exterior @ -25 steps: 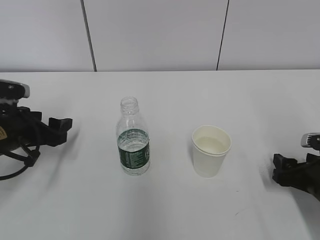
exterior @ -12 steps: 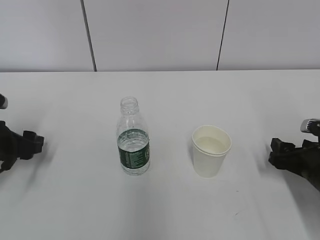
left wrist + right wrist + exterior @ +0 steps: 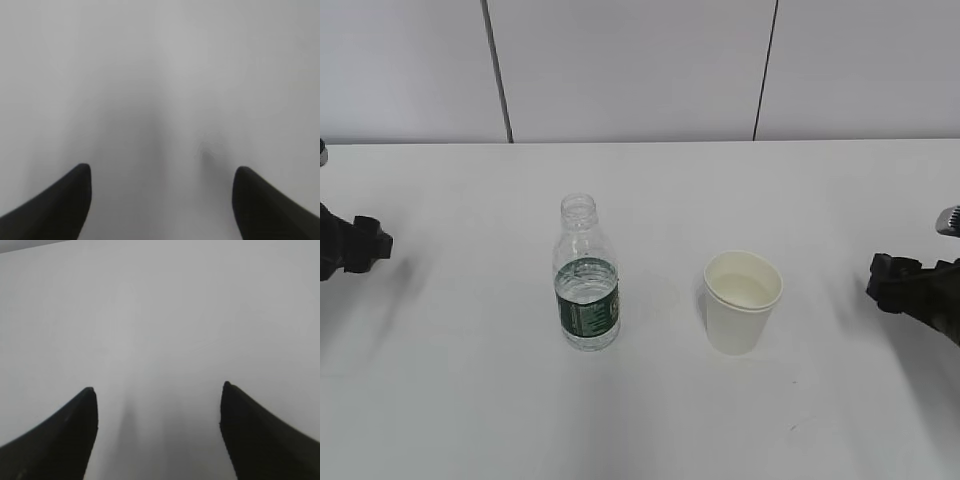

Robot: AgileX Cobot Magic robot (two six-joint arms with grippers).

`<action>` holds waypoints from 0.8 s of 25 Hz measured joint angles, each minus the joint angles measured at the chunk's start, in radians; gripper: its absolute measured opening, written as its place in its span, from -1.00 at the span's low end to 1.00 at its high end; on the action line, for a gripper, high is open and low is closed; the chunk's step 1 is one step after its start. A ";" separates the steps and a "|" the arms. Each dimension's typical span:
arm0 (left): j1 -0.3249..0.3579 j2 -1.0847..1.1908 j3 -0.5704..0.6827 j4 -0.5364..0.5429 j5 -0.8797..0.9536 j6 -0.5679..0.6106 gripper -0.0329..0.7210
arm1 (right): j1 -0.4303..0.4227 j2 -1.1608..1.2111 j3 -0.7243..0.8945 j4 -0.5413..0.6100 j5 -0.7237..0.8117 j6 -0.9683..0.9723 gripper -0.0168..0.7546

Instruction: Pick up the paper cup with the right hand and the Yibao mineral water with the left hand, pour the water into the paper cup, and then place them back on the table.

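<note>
The Yibao mineral water (image 3: 586, 275), a clear capless bottle with a dark green label, stands upright on the white table (image 3: 650, 420), left of centre. The paper cup (image 3: 742, 300) stands upright to its right, with water in it. My left gripper (image 3: 365, 244) is at the far left edge, well away from the bottle; in the left wrist view it (image 3: 161, 172) is open over bare table. My right gripper (image 3: 890, 280) is at the far right edge, apart from the cup; in the right wrist view it (image 3: 157, 392) is open and empty.
A white panelled wall (image 3: 640, 70) with two dark seams runs behind the table's far edge. A tiny dark speck (image 3: 792, 380) lies on the table in front of the cup.
The left arm has drawn back to the left, from near the bottle to the frame edge. The right gripper has risen. Bottle and cup have not moved.
</note>
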 joint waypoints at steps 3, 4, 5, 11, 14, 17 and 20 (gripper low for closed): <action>0.000 -0.010 -0.053 0.000 0.119 0.000 0.50 | 0.000 -0.044 -0.033 -0.008 0.122 -0.007 0.59; 0.000 -0.012 -0.074 0.000 0.166 0.000 0.50 | 0.000 -0.057 -0.045 -0.014 0.161 -0.007 0.59; 0.000 -0.012 -0.096 0.000 0.216 0.000 0.50 | 0.000 -0.071 -0.058 -0.020 0.195 -0.009 0.59; 0.000 -0.012 -0.211 0.000 0.507 0.000 0.50 | 0.000 -0.169 -0.144 -0.042 0.506 -0.010 0.58; 0.000 -0.012 -0.265 0.000 0.627 0.001 0.50 | 0.000 -0.215 -0.199 -0.042 0.664 -0.012 0.58; 0.000 -0.012 -0.306 0.000 0.739 0.002 0.50 | 0.000 -0.252 -0.258 -0.046 0.832 -0.025 0.58; 0.000 -0.012 -0.331 0.000 0.841 0.010 0.49 | 0.000 -0.274 -0.331 -0.048 1.038 -0.048 0.58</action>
